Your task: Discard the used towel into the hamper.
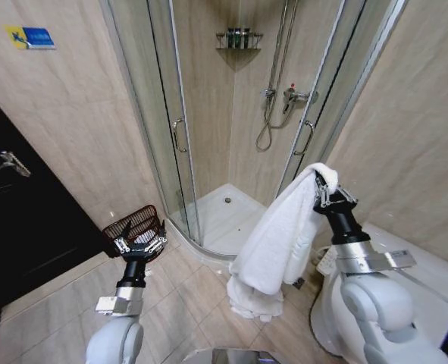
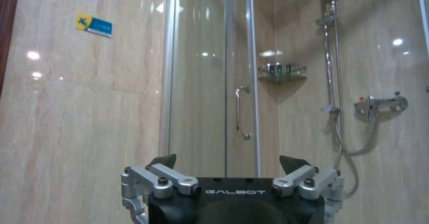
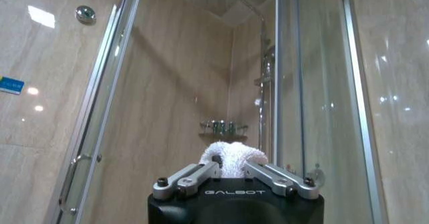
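Right arm: it is held up high on the robot's right side, with the wrist pointing up.
Right gripper (image 1: 324,184): its fingers are pinched tight on the top fold of the towel (image 1: 273,243).
Towel: it is white and thick, and it hangs down in long folds from the right gripper, above the tiled floor (image 1: 186,292). A small bunch of it is seen between the fingers in the right wrist view (image 3: 232,158).
Left arm: it is held lower on the robot's left side, also pointing up.
Left gripper (image 1: 139,244): its fingers are spread apart and nothing is held in it.
Hamper (image 1: 135,224): the dark red wire basket is seen right behind the left gripper, on the floor by the wall. It is well apart from the towel, off to the left of it.
Shower cabin (image 1: 231,114): the glass doors stand behind both arms, with a white tray at the bottom.
Between towel and hamper: bare floor tiles and the left gripper are found there.
Dark door (image 1: 19,227): it is at the far left.
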